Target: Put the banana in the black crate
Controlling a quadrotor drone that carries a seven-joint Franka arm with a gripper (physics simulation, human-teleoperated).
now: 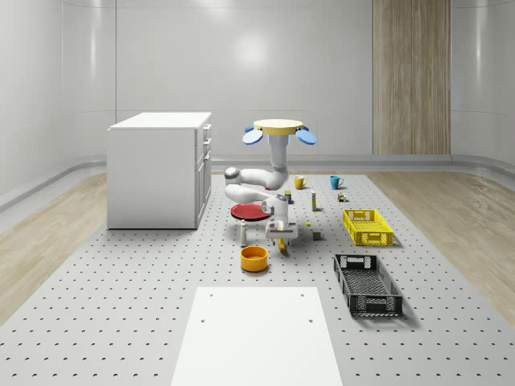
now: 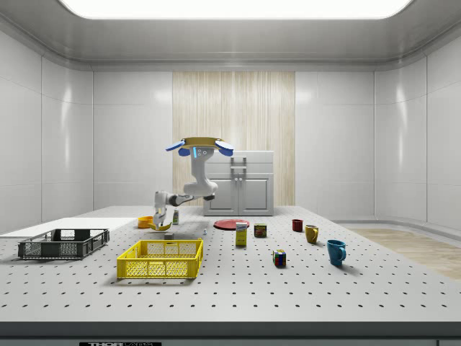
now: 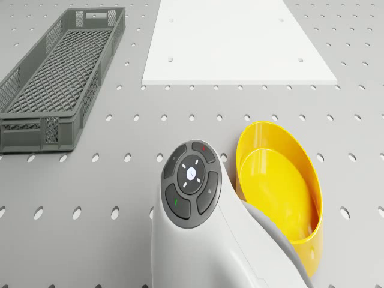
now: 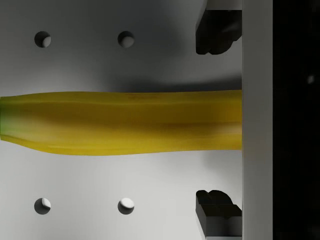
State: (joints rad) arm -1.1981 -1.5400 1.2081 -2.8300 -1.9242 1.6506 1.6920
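The drone (image 1: pixel 279 127) hovers above the table (image 1: pixel 121 305), arm bent down, and the pincer (image 1: pixel 281 238) hangs low over the banana (image 4: pixel 120 122), which lies between its two spread fingers (image 4: pixel 215 32), not yet pinched. Nothing is done so far: closing, lifting and carrying remain. The black crate (image 1: pixel 368 283) waits well apart from the pincer, the orange bowl (image 1: pixel 253 258) just beside it

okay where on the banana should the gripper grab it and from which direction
Grip the banana across its thick middle, coming straight down from above. It lies flat on the perforated table, and the gripper already straddles it, one finger on each long side.
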